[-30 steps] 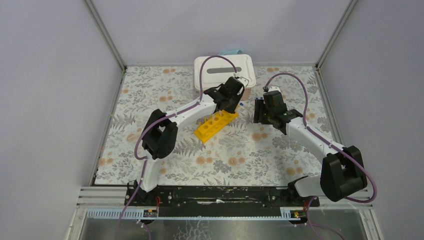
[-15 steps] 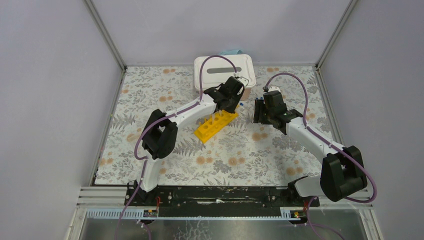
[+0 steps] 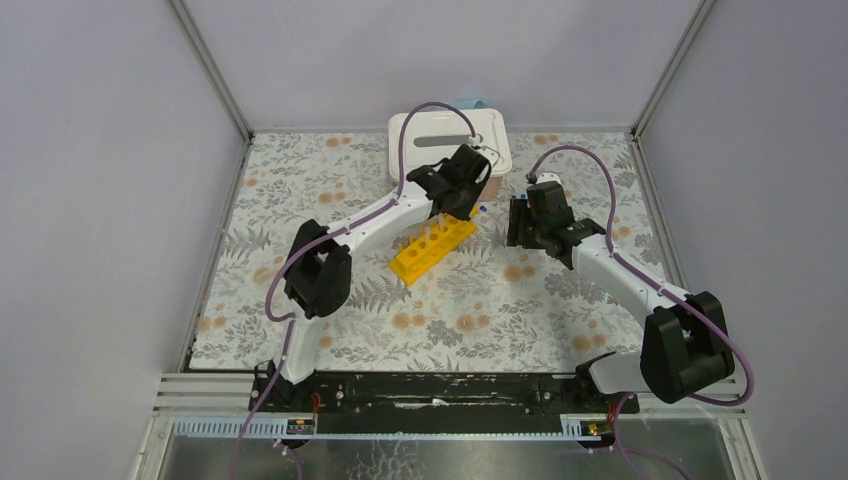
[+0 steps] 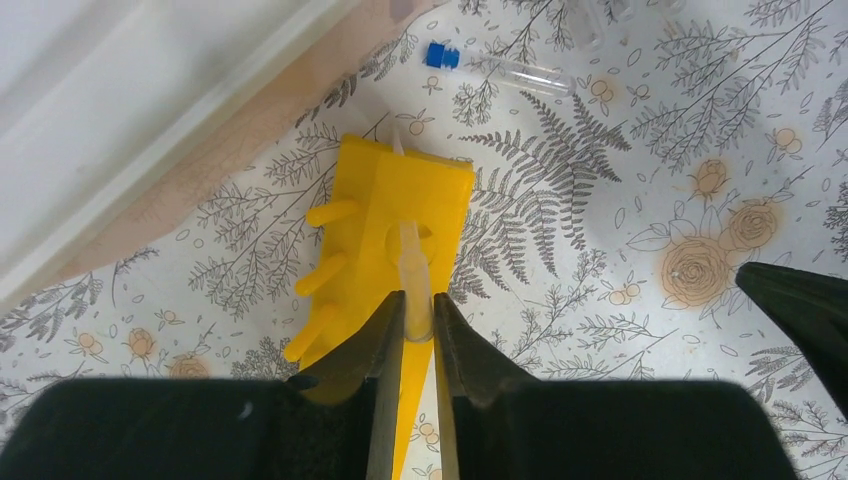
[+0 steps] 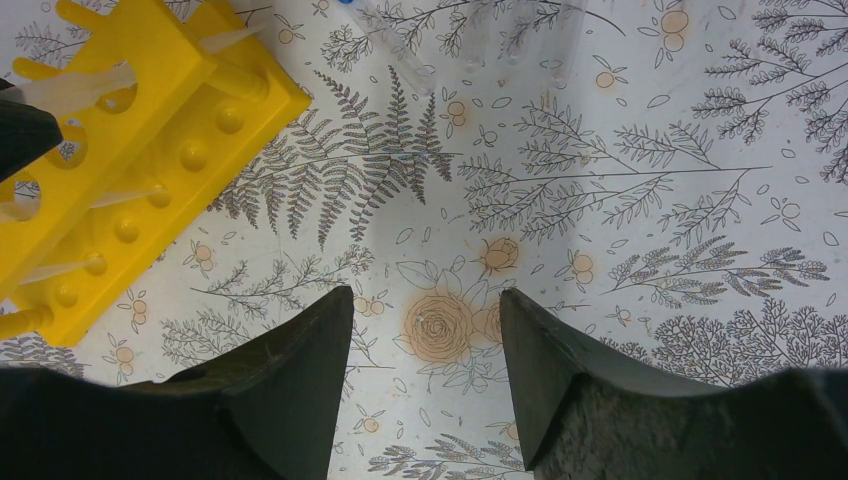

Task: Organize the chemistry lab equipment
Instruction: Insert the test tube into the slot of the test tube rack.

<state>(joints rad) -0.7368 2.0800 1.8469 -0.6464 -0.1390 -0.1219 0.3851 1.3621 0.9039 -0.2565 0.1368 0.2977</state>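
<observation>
Vs. approx. 1 s ago, the left tool (image 4: 418, 302) has been raised slightly, so more of the yellow rack (image 3: 432, 247) is uncovered. The tool is nearly closed, pinched on a clear tube (image 4: 410, 250) w/ its tip at a rack hole. Insertion is judged underway, not done. The rack lies mid-desk (image 3: 300, 180), near the box. The right tool (image 5: 425, 320) is spread wide, empty. Several blue-capped tubes lie loose beyond the rack.

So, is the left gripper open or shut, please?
Shut: the left gripper pinches a clear tube between its fingers, over the rack.
</observation>
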